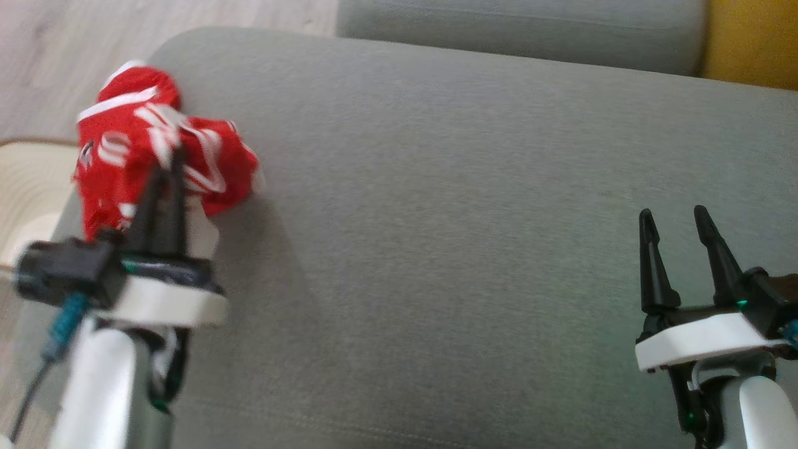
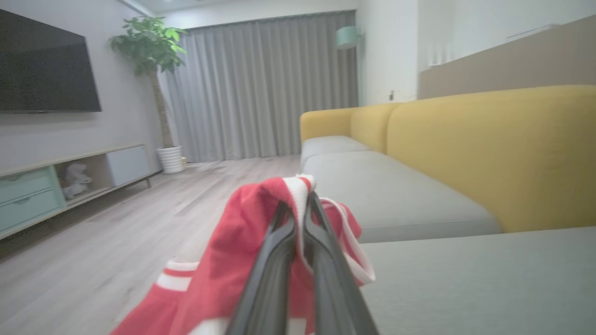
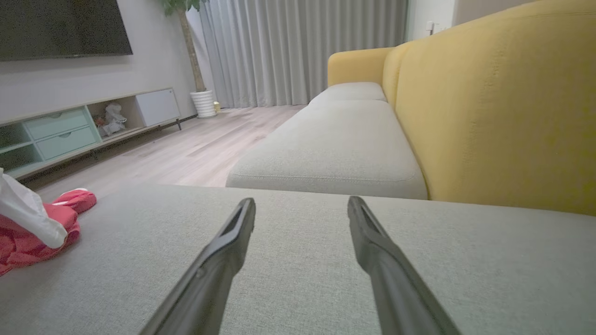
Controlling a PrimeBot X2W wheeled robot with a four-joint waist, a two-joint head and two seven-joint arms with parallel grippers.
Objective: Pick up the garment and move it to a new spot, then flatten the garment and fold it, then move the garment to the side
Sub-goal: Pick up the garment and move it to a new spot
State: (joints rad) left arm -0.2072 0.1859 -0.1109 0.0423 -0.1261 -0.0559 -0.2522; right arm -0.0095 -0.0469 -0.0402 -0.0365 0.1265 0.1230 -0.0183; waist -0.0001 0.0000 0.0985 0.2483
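The garment (image 1: 156, 149) is a red cloth with white stripes, bunched up at the left edge of the grey sofa seat (image 1: 449, 218). My left gripper (image 1: 169, 159) is shut on the garment, its two dark fingers pinching a white-trimmed fold (image 2: 298, 204) that drapes to either side of them. From the right wrist the garment (image 3: 28, 232) shows at the far left. My right gripper (image 1: 673, 218) hovers open over the seat's right part, its fingers (image 3: 233, 232) spread wide with nothing between them.
A yellow backrest (image 2: 489, 149) runs behind the grey cushions, and a second grey cushion (image 1: 517, 25) lies beyond. To the left are wooden floor (image 2: 116, 232), a low TV cabinet (image 2: 56, 181), a potted plant (image 2: 158, 70) and a pale basket.
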